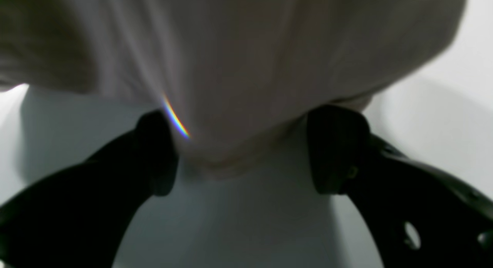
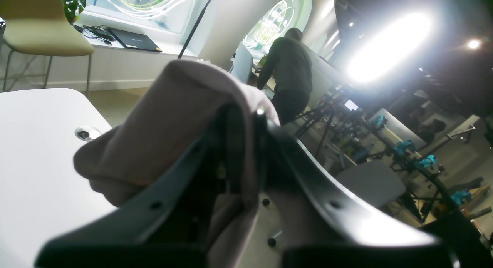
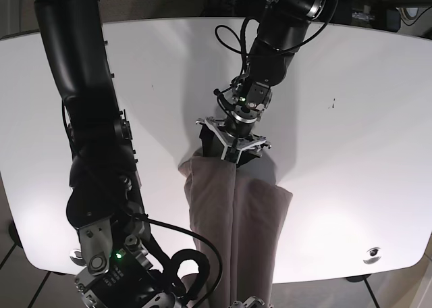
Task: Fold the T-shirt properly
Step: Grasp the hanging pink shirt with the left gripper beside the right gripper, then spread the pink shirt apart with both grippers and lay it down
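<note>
Two black curved fingers of the left gripper [image 1: 246,152] stand spread at the hem of the soft, mauve-grey T-shirt [image 3: 236,220], hanging in a long creased band from the raised right gripper over the smooth white table [image 3: 351,85]. Only its wrist view shows the right gripper [image 2: 242,144] pinching bunched cloth.

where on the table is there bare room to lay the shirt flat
The white table is bare between the T-shirt and its far edge on the left arm's side. A narrower bare strip runs between the shirt and the right arm. The centre is crowded by the left gripper and hanging cloth.
</note>
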